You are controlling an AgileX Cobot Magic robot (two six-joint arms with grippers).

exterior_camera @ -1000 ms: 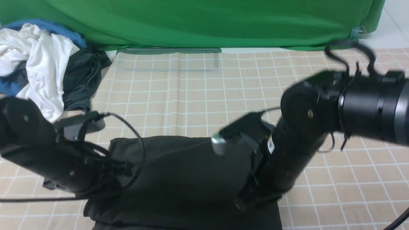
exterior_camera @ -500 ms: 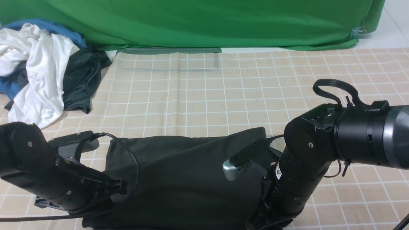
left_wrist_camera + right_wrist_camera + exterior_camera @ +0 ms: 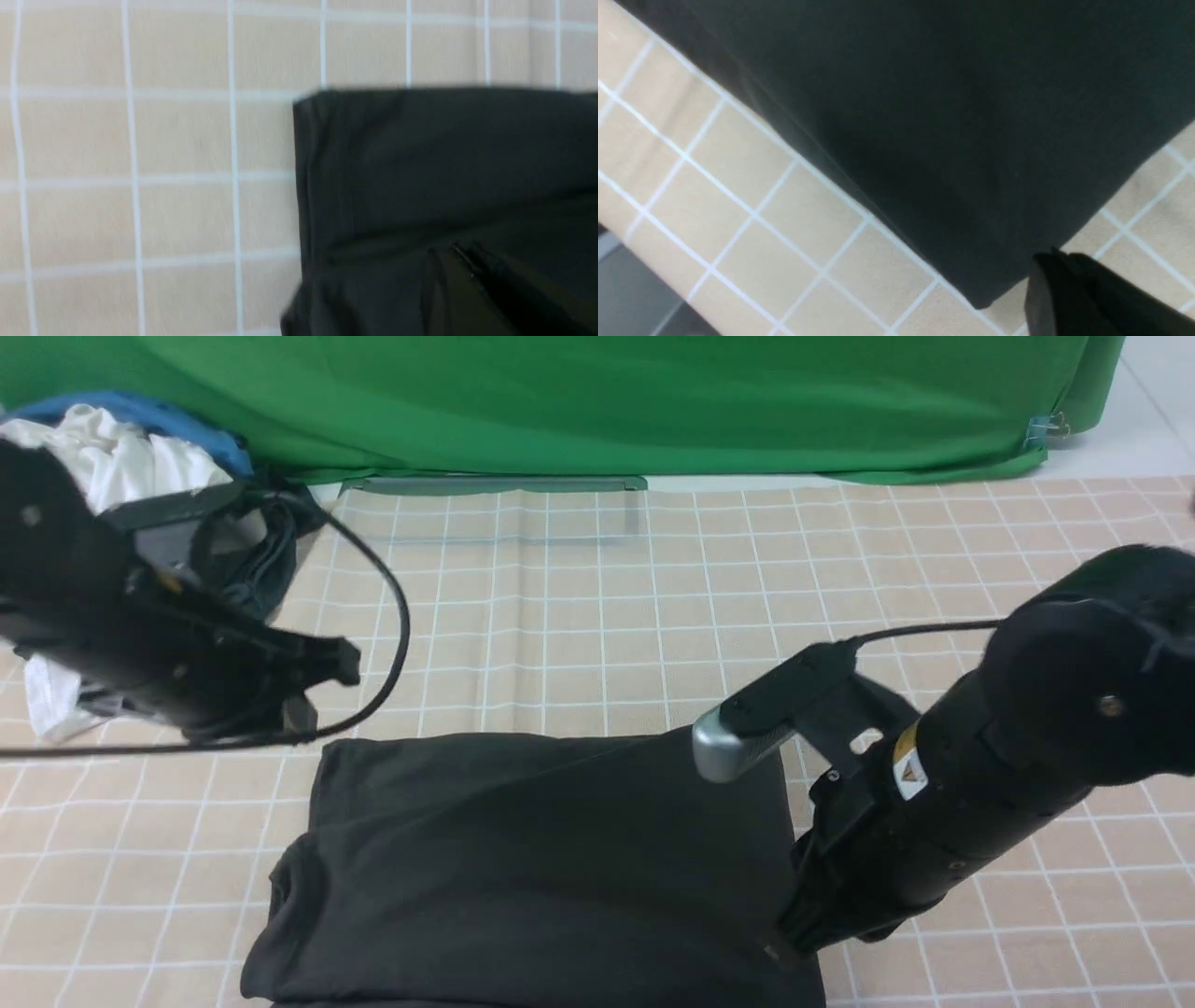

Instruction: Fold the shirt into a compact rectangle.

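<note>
The black shirt (image 3: 541,868) lies folded into a rough rectangle at the near middle of the checked cloth. My left gripper (image 3: 341,672) hangs shut and empty above the cloth, just beyond the shirt's far left corner. In the left wrist view its closed tips (image 3: 460,254) hover over that corner of the shirt (image 3: 444,163). My right gripper (image 3: 782,945) is shut and raised above the shirt's near right edge. In the right wrist view its tip (image 3: 1048,261) sits beside a corner of the shirt (image 3: 948,116), holding no cloth.
A heap of white, blue and dark garments (image 3: 140,457) lies at the far left, partly behind my left arm. A green backdrop (image 3: 597,401) closes off the far side. The beige checked cloth (image 3: 597,616) covers the table, whose near edge (image 3: 626,289) shows in the right wrist view.
My left arm has risen off the shirt and swung toward the far left. The right arm drew back to the right, and the shirt's lifted right corner has dropped flat.
</note>
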